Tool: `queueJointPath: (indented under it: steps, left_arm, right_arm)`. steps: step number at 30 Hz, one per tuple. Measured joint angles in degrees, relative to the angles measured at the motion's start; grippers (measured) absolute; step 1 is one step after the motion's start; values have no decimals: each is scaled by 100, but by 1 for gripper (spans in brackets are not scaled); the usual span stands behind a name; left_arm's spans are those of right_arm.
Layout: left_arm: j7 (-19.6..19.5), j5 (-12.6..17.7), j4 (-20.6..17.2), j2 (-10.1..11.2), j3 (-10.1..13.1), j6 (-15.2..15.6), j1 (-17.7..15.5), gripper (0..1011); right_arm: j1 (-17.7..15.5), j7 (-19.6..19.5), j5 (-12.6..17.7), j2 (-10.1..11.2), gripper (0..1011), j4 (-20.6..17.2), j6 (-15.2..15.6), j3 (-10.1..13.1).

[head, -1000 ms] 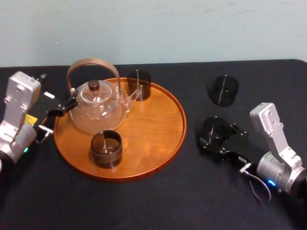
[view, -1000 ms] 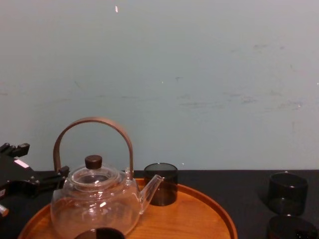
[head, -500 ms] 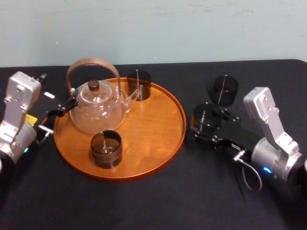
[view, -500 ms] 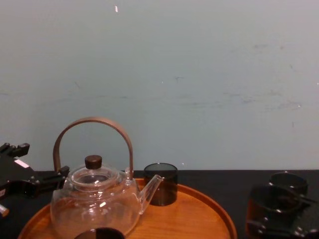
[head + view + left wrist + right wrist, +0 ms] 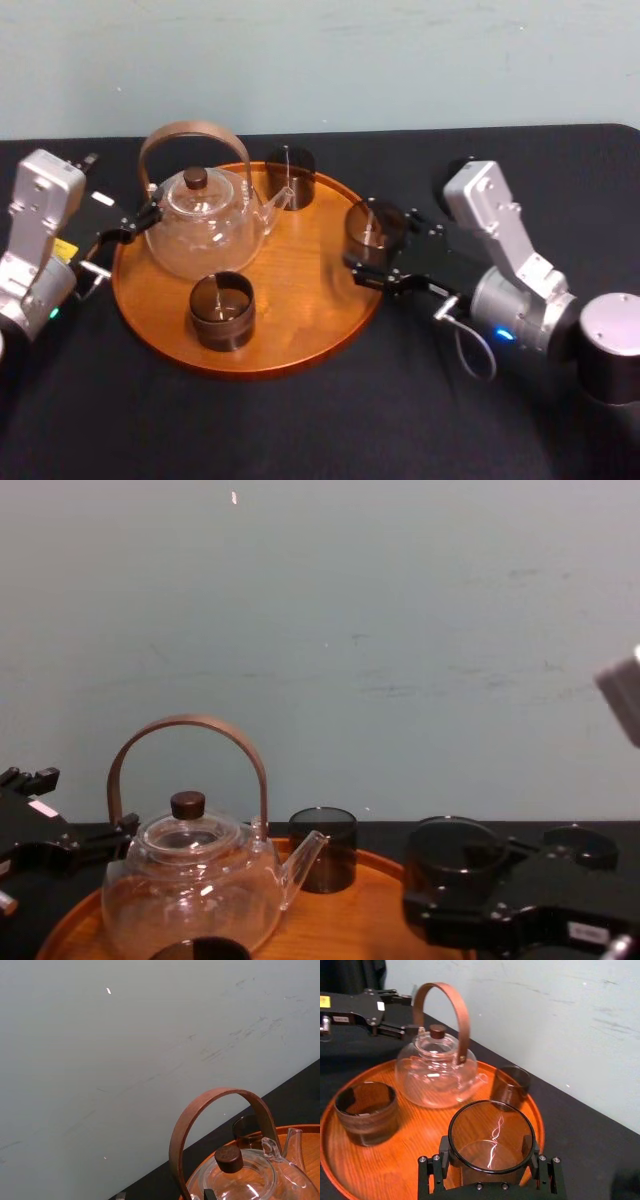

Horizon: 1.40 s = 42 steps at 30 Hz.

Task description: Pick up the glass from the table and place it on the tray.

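Carrying is the step in hand: the right gripper has its jaws closed around a squat, dark smoked-glass tumbler, one jaw on each side of the wall, as the right wrist view shows plainly. That tumbler hangs over the three o'clock edge of the large round orange-brown wooden tray, just inside the low rim and above the matte black table.

On the tray sit a clear glass teapot with a bent wooden handle toward ten o'clock, a second dark tumbler near twelve o'clock, and a third near seven o'clock. The middle and the four o'clock part lie bare, so I judge the next move to be a short carry inward, a level descent to the wood, then a release.

The left gripper is parked at the tray's nine o'clock, against the teapot's handle base; it is open and grips nothing. How far the tumbler's base is from the wood is hard to judge. A fourth dark tumbler on the table is largely hidden behind the right arm.
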Motion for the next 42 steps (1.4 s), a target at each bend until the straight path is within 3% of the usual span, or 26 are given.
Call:
queueJointPath:
  steps: [13,42]
  left_arm:
    - [0,0,0,0,0,0,0,1010]
    - [0,0,0,0,0,0,0,1010]
  right_arm:
    - [251,84,-108,-312,908,363,-107,-338]
    - [461,242,-131,-575,908,1005,-362,-638]
